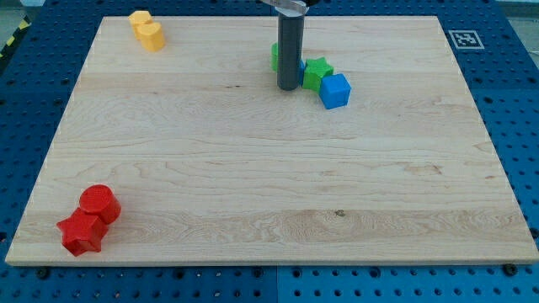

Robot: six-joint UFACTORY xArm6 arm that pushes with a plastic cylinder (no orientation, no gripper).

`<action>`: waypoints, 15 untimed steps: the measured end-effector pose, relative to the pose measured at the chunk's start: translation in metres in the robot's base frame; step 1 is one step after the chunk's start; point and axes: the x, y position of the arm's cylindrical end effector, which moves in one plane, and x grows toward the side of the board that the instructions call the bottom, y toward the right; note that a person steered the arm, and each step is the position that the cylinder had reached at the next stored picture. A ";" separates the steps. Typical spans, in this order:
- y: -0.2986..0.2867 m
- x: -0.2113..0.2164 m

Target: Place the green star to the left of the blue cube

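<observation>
The green star (318,72) lies near the board's top middle, touching the upper left of the blue cube (335,91). My tip (289,87) stands just left of the green star, close to it or touching it. Another green block (275,56) is partly hidden behind the rod, and a sliver of blue (301,69) shows between the rod and the star.
A yellow block pair (147,30) sits at the top left of the wooden board (253,185). A red cylinder (99,203) and a red star (81,232) sit at the bottom left. A marker tag (464,39) is at the top right corner.
</observation>
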 end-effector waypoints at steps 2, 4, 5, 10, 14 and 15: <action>-0.020 0.028; 0.058 0.076; 0.124 0.076; 0.009 -0.038; 0.043 -0.013; 0.022 -0.005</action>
